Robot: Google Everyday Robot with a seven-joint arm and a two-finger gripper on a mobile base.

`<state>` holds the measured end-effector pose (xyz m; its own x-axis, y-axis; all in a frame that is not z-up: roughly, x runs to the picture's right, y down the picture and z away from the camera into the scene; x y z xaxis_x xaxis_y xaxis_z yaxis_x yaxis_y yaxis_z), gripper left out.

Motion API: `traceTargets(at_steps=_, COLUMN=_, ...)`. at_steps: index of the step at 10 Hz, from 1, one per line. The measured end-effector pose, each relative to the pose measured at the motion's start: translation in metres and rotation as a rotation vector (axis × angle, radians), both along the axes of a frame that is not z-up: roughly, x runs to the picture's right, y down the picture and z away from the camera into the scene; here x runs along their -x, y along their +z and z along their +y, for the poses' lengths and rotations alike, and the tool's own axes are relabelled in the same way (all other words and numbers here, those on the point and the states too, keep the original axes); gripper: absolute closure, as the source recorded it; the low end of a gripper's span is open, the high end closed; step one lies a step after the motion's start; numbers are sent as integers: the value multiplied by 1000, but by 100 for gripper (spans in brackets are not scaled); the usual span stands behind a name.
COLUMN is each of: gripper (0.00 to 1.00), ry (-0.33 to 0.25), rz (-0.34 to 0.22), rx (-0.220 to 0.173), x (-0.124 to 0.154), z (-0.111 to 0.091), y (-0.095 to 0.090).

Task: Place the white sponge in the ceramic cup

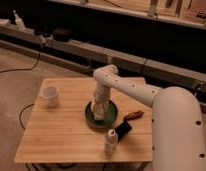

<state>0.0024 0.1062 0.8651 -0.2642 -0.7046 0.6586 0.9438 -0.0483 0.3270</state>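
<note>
The wooden table [56, 135] bears everything; the white arm [146, 95] bends down over it; its gripper [99, 112] sits low in the green plate [112, 120], open or closed I cannot tell; the white sponge cannot be told apart from the pale gripper tip there; the ceramic cup [50, 96] stands well apart.

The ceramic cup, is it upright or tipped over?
Upright: the ceramic cup stands mouth-up on the table. The tool is down over the green plate, apart from it.
</note>
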Motion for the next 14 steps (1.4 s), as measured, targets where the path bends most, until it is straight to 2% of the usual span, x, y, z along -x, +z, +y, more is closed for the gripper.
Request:
traceTargets(at_steps=3, gripper=66, ry=63, rz=-64, rx=-32, x=1, z=-31, y=-28)
traceTargets(at_steps=5, gripper=66, ry=95, rz=-95, rx=-91, x=6, z=-65, y=-43)
traceTargets(at_steps=6, gripper=66, ry=107, rz=-112, rx=-133, x=16, z=-90, y=-48)
traceTargets(at_steps=7, gripper=66, ry=112, rz=-132, rx=-169, x=34, z=-114, y=-52)
traceTargets(at_steps=8, gripper=66, ry=107, rz=-157, rx=-212, x=65, z=-142, y=-55)
traceTargets(at_steps=10, gripper=66, ry=73, rz=-189, rx=-279, x=115, z=-179, y=-61)
traceTargets(at_steps=12, gripper=66, ry=20, rz=-215, rx=-333, x=161, z=-198, y=-67)
traceTargets(at_steps=13, gripper=66, ry=-8, rz=-225, rx=-343, x=180, z=-198, y=-68)
traceTargets(at_steps=14, gripper=66, ry=-61, rz=-238, rx=-352, x=208, z=-193, y=-67)
